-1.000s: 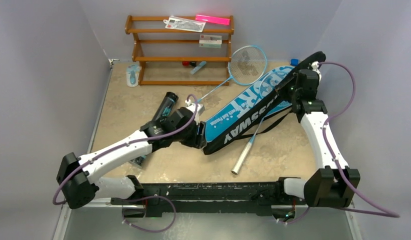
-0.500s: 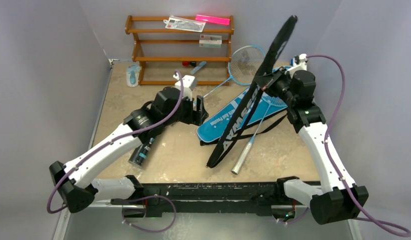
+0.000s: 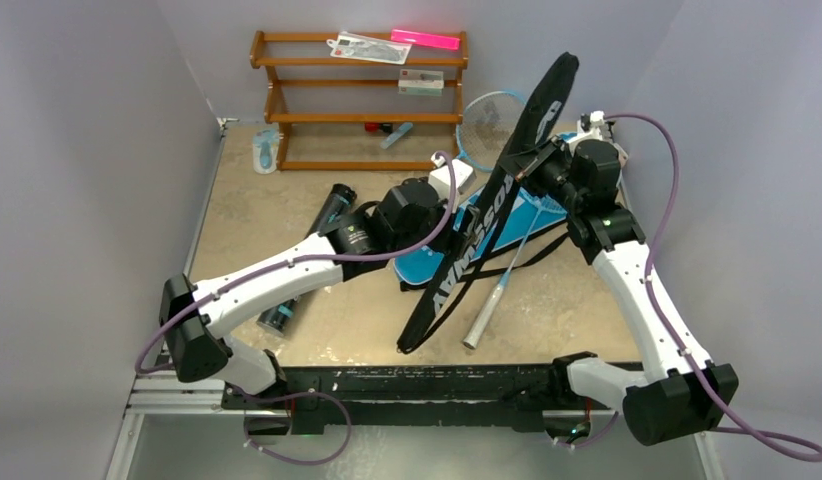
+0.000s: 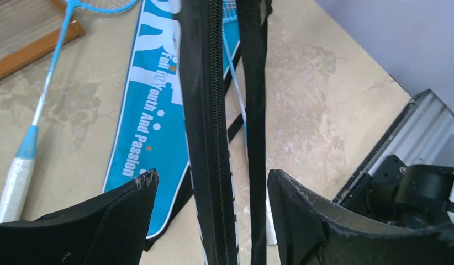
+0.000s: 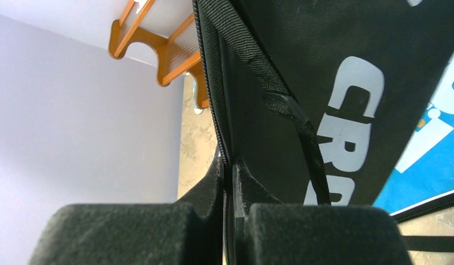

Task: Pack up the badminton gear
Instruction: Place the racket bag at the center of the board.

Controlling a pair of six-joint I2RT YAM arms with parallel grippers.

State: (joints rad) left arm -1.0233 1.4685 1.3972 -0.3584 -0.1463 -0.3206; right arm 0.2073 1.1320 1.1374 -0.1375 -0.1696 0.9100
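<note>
Above the table (image 3: 252, 215), black cover (image 3: 467, 250) raised steeper, right fingers (image 5: 120, 232) pinching its edge, left fingers (image 4: 103, 221) newly spread astride it.

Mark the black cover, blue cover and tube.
black cover (image 3: 465, 255), top view, on its white lettering.
blue cover (image 4: 150, 127), left wrist view, on the printed slogan.
tube (image 3: 333, 208), top view, on its far end near the cap.
</note>
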